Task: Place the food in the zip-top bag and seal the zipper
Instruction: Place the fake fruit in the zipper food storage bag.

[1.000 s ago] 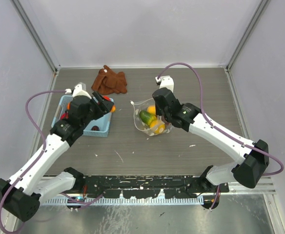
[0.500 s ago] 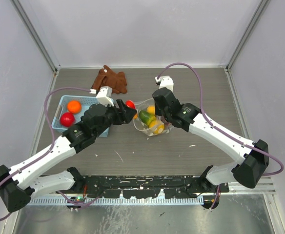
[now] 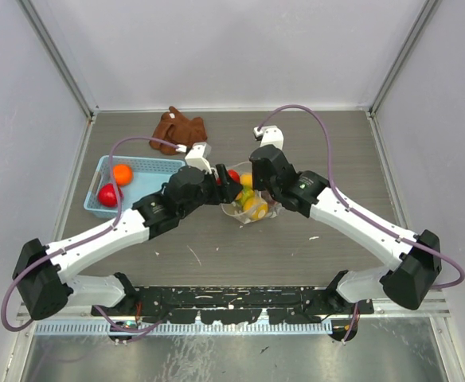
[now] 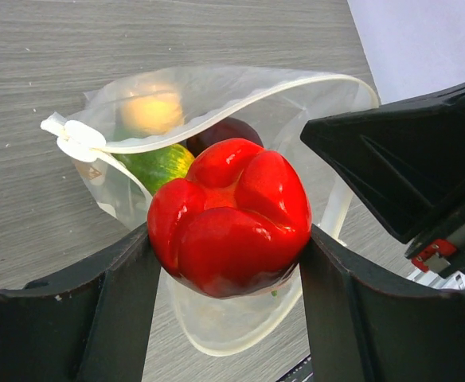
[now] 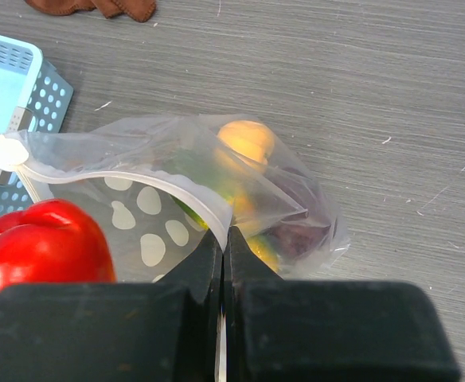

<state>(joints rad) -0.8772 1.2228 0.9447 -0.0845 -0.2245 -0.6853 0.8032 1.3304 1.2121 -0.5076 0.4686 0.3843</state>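
Note:
My left gripper (image 3: 229, 188) is shut on a red toy pepper (image 4: 231, 215) and holds it at the open mouth of the clear zip-top bag (image 3: 252, 208). The pepper also shows in the top view (image 3: 232, 176) and the right wrist view (image 5: 37, 251). My right gripper (image 5: 223, 239) is shut on the pale zipper strip (image 5: 161, 185) and holds the mouth open. Inside the bag lie a green-orange piece (image 4: 159, 165), a yellow piece (image 5: 247, 140) and a dark purple piece (image 5: 296, 231). The bag's white slider (image 4: 75, 139) sits at the mouth's left end.
A light-blue basket (image 3: 141, 165) stands at the left, with an orange toy (image 3: 122, 173) and a red toy (image 3: 108, 194) in it. A brown cloth (image 3: 179, 129) lies at the back. Grey walls close in the table on both sides.
My left arm swung right from the basket, carrying the red pepper to the bag's mouth. My right gripper stayed shut on the zipper strip.

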